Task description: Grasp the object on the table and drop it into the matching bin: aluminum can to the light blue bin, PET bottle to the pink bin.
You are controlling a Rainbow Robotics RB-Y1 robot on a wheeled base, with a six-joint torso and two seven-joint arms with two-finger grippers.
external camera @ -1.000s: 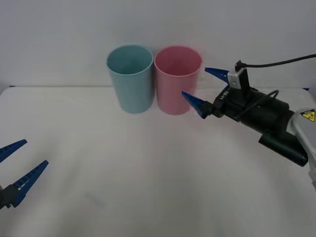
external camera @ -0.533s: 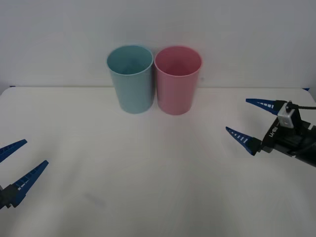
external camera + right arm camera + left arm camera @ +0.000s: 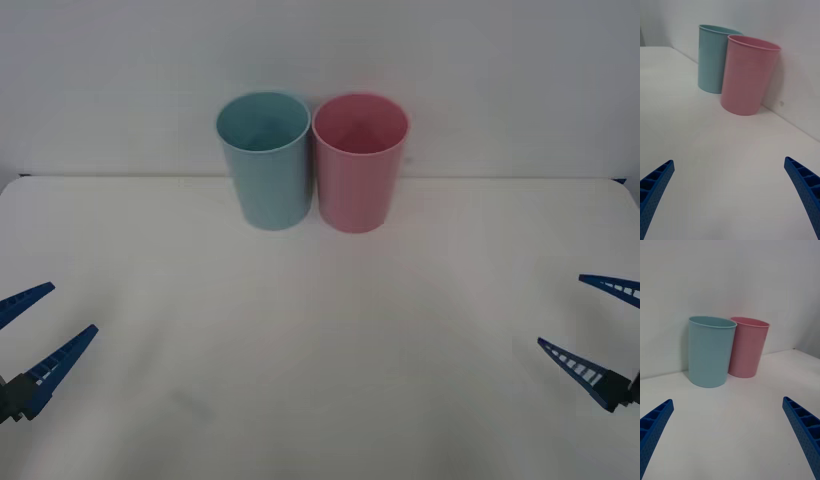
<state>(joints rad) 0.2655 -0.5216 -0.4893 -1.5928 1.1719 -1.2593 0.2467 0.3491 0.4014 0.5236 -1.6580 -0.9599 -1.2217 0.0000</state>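
The light blue bin (image 3: 265, 165) and the pink bin (image 3: 360, 170) stand upright side by side, touching, at the far edge of the white table (image 3: 320, 350). The aluminum can is out of view, and so is any PET bottle. My left gripper (image 3: 72, 307) hovers open and empty over the near left of the table. My right gripper (image 3: 560, 310) is open and empty at the near right edge. In the right wrist view, the pink bin (image 3: 747, 75) stands nearer than the light blue bin (image 3: 711, 60), well beyond my right gripper (image 3: 729, 161). The left wrist view has the light blue bin (image 3: 709, 352) and pink bin (image 3: 748, 348) far ahead of my left gripper (image 3: 728, 400).
A plain white wall rises directly behind the two bins. A faint grey smudge (image 3: 190, 403) marks the tabletop near the front left.
My right arm has pulled back from beside the pink bin to the near right edge of the table, staying open. The left arm and both bins have not moved.
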